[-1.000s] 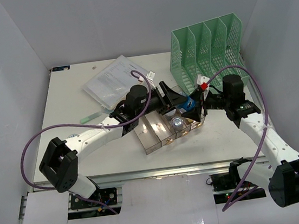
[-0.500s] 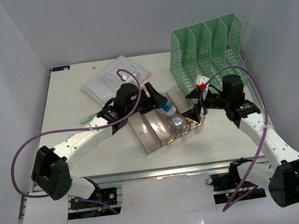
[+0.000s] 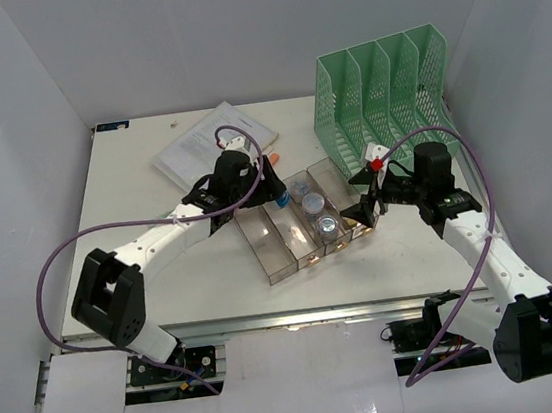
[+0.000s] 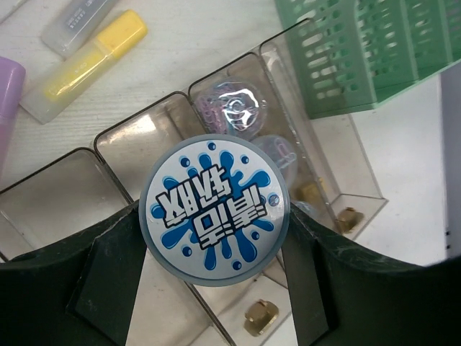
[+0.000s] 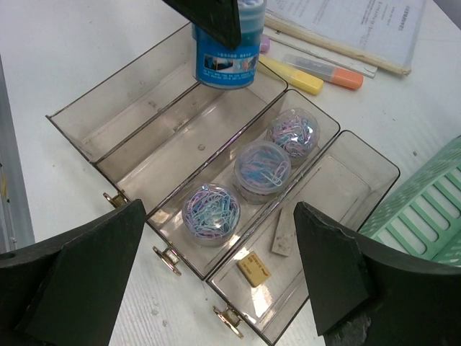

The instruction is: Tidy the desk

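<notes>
White desk (image 3: 210, 287), white walls (image 3: 234, 30), left hand (image 4: 213, 245) gripping blue tub (image 5: 225, 61), right hand (image 5: 216, 238) wide

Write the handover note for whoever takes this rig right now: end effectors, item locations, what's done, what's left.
Left end effector: shut on the blue tub, held over the clear tray, beside the paper-clip compartment; not yet released.
Right end effector: open, empty, hovering at the tray's right end.
Done: three paper-clip tubs sit in one compartment; an eraser lies in the end one.
Left: set the blue tub down. The yellow highlighter, orange highlighter and papers lie loose on the desk. The green rack stands at the far right.
</notes>
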You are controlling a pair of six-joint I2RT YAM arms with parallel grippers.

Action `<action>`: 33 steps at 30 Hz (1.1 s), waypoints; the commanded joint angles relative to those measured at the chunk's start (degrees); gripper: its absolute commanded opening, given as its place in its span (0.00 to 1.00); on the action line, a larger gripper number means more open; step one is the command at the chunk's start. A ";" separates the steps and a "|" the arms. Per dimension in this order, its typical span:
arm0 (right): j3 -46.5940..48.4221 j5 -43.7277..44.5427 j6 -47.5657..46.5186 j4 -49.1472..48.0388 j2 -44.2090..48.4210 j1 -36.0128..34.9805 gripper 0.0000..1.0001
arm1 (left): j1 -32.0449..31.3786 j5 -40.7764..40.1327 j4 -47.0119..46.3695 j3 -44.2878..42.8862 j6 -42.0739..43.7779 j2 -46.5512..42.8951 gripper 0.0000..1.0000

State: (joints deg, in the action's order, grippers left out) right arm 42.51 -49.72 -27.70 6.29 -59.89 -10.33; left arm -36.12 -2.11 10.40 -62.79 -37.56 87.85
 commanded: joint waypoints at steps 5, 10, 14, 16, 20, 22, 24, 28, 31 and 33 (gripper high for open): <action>0.03 -1.79 -1.22 -1.02 1.62 1.19 0.90 | -0.09 -2.14 -2.83 -7.32 6.03 7.93 0.03; -0.03 -1.98 -1.17 -1.05 1.62 1.47 0.90 | -0.09 -3.60 -2.33 -9.24 7.58 10.93 0.10; 0.03 -2.22 -1.05 -1.10 1.62 1.71 0.90 | -0.09 -4.66 -1.79 -9.54 8.47 12.69 0.41; 0.02 -2.23 -1.04 -1.11 1.78 1.81 0.90 | -0.09 -4.85 -1.68 -9.08 8.37 12.68 0.59; 0.03 -2.43 -0.96 -1.06 1.71 2.14 0.90 | -0.09 -4.97 -1.31 -8.61 8.32 12.06 0.83; 0.03 -2.60 -0.84 -1.08 1.77 2.36 0.90 | -0.09 -4.92 -0.90 -8.84 8.53 11.57 0.87; -0.06 -2.94 -0.69 -1.19 1.98 2.79 0.90 | -0.09 -4.79 -0.36 -9.11 8.75 11.08 0.89; -0.15 -4.78 -0.34 -1.24 2.42 3.57 0.90 | -0.14 -3.03 0.20 -9.10 9.84 9.50 0.94; -0.50 -6.70 0.18 -1.54 3.20 4.09 0.90 | -0.18 -2.20 0.93 -8.92 11.19 6.90 0.95; -1.11 -7.57 1.14 -2.74 3.44 4.35 0.90 | -0.18 -2.35 1.39 -7.42 11.98 2.50 0.95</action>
State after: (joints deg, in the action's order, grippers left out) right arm 42.28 -53.40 -28.08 6.19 -58.06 -6.69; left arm -36.12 -5.34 11.30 -69.91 -27.94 100.25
